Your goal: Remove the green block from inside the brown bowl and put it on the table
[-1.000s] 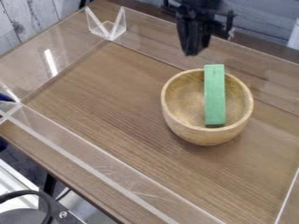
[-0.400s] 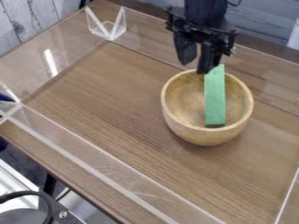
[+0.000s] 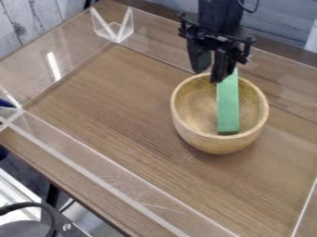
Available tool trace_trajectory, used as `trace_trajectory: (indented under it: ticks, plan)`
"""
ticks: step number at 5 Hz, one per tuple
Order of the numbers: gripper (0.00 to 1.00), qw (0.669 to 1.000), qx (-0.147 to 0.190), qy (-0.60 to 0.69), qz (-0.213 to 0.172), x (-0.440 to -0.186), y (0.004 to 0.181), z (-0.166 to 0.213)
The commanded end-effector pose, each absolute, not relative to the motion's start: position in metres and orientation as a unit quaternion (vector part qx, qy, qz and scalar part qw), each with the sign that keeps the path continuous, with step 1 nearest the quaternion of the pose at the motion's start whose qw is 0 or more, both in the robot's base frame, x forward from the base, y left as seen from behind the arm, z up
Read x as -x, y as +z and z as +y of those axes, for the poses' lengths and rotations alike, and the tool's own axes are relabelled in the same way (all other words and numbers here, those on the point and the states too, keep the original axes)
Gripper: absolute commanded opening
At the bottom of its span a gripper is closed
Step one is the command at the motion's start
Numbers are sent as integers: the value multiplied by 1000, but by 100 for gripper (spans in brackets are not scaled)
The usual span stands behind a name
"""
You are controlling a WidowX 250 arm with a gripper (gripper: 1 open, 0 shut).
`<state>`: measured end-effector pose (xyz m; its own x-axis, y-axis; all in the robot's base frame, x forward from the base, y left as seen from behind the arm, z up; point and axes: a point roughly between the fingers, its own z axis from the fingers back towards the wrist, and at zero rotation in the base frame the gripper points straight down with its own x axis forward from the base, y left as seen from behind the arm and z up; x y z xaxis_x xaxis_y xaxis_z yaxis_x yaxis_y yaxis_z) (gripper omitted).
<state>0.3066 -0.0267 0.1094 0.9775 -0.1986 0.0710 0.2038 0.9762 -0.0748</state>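
The brown bowl [image 3: 198, 122] sits right of centre on the table [image 3: 106, 111]. Inside it the green block [image 3: 229, 106] leans lengthwise, its far end propped on the bowl's back rim. My gripper [image 3: 218, 63] hangs pointing down right over that far end, open, with one dark finger left of the block and the other in front of the left part of its top. The fingers hide the very tip of the block, and I cannot tell whether they touch it.
A low clear acrylic wall [image 3: 74, 153] runs around the table's edges. A small clear bracket [image 3: 111, 26] stands at the back left corner. Bare wood stretches left of and in front of the bowl.
The gripper's fingers have spread from nearly together to open. It has come down a little and now sits over the block's far end.
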Motion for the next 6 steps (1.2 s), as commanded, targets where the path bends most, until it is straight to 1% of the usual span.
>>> trace_trajectory:
  ticks: [1,2,3,4,5,6]
  plan:
    - [0,992,39,-107,-62,-316,125,-30]
    - [100,991,40,-109,-60,-318,122,-33]
    - [0,991,40,-109,-60,-319,120,-34]
    - [100,991,39,-111,-56,-321,115,-36]
    - [0,991,39,-111,-57,-322,115,-37]
    - [0,992,39,-110,-57,-322,115,-37]
